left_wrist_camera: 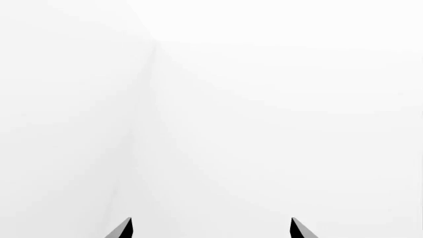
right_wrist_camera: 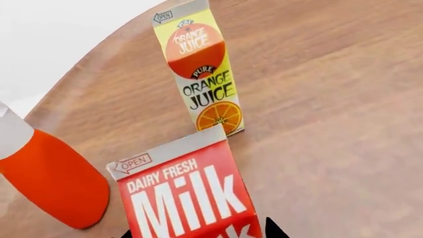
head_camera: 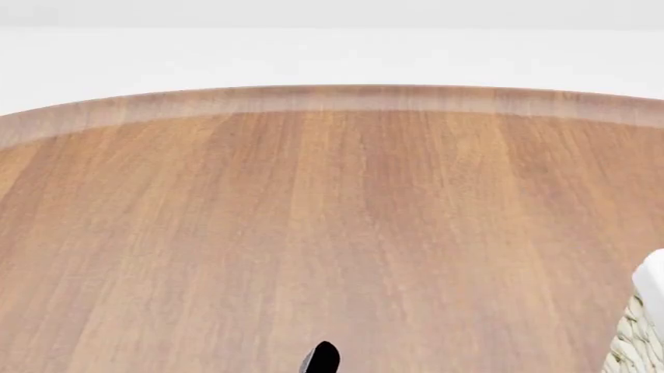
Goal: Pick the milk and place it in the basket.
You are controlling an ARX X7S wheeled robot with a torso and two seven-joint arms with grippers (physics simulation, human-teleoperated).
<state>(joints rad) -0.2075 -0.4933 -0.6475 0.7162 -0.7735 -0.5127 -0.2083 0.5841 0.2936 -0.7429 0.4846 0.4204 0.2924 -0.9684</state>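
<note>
In the right wrist view the right gripper (right_wrist_camera: 198,234) shows only two dark fingertips at the lower edge, one on each side of the small red gable-top milk carton with white lettering (right_wrist_camera: 185,198). The tips stand apart with the carton between them, but their contact with its walls is cut off by the frame, so I cannot tell if they already press on it or are only around it.

From the claw outward: the milk stands upright on the brown wooden round table (right_wrist_camera: 330,99). Behind it, at about 12 o'clock and near but apart, stands the tall yellow-orange juice carton (right_wrist_camera: 201,69). At about 9 o'clock from the milk is an orange-and-white rounded object (right_wrist_camera: 49,178); it is cropped, so I cannot name it.

To do this step well, I judge the fingers should close on the flat side walls below the gable, evenly, then lift straight up so the neighbours are not knocked.

The cream woven wicker basket with white lining (head_camera: 645,326) is visible only as a corner at about 4 o'clock in the head view.

The left gripper (left_wrist_camera: 211,229) points at a blank white wall, its two tips wide apart and holding nothing.
</note>
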